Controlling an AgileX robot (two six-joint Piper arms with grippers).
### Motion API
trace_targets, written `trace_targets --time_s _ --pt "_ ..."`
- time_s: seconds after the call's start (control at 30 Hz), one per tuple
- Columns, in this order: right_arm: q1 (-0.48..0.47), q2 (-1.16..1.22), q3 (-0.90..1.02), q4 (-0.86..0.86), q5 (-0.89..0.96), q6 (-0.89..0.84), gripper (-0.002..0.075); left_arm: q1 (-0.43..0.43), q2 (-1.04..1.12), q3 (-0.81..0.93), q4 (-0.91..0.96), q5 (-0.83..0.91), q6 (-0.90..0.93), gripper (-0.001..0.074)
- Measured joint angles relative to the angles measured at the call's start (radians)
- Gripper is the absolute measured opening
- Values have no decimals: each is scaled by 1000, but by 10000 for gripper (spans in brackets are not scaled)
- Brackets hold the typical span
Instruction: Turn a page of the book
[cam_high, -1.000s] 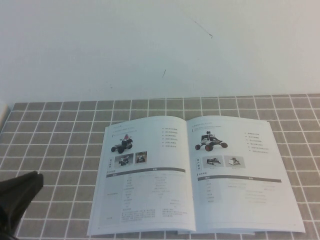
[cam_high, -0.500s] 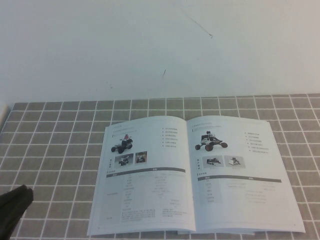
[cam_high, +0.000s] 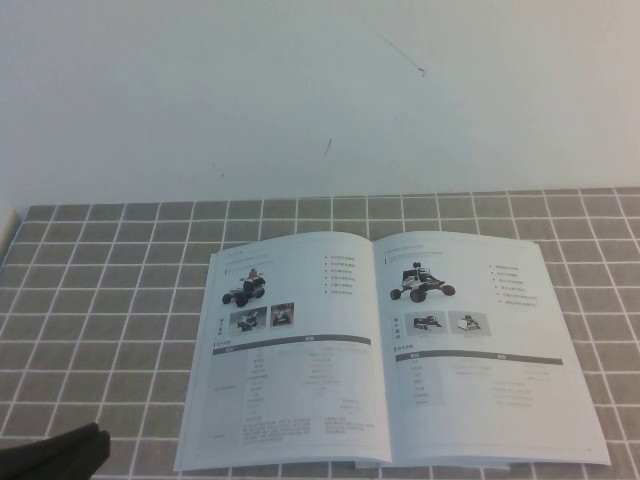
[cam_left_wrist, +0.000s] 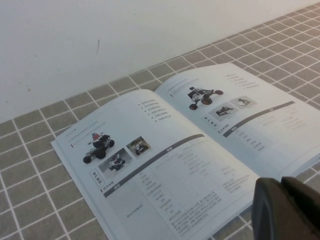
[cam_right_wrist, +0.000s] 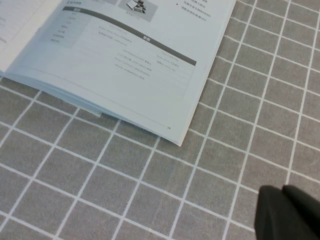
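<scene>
The book (cam_high: 385, 350) lies open and flat on the grey tiled cloth, and it also shows in the left wrist view (cam_left_wrist: 180, 150). Its left leaf (cam_high: 290, 350) shows a dark wheeled rover over a spec table. Its right leaf (cam_high: 480, 350) shows a rover with dark reddish-brown wheels. Both match the page, so I cannot tell which one it is. My left gripper (cam_high: 50, 455) is raised at the near left corner, off the book, shut and empty (cam_left_wrist: 281, 187). My right gripper (cam_right_wrist: 282, 192) is shut and empty over bare cloth, near the book's near right corner (cam_right_wrist: 177, 140). It is out of the high view.
The grey cloth with white grid lines (cam_high: 100, 300) covers the table around the book. A plain white wall (cam_high: 320, 90) rises behind the cloth's far edge.
My left gripper has drawn back toward the near edge, from the mid-left of the cloth down to the bottom left corner. The book has not moved.
</scene>
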Motion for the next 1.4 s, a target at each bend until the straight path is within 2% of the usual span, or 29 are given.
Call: trace_targets --time_s 0.23,0.33,0.5,0.73,0.97,1.07,1.2,1.4 --pt "0 0 0 0 0 0 -1 0 0 0 3 16 0 -4" --pt "0 0 0 0 0 0 -1 4 -19 9 72 -29 0 -4" --pt "0 0 0 4 0 0 -1 62 -125 62 158 -115 0 -4" --pt "0 0 0 6 0 0 -1 93 -230 216 194 -238 0 -4" --pt "0 0 0 8 0 0 -1 100 -254 412 188 -482 -36 -4" --pt "0 0 0 8 0 0 -1 120 -306 436 206 -468 -78 -4" --pt "0 0 0 8 0 1 -1 177 -342 436 322 -396 -175 -4" --pt "0 0 0 8 0 1 -1 215 -343 436 484 -285 -477 -4"
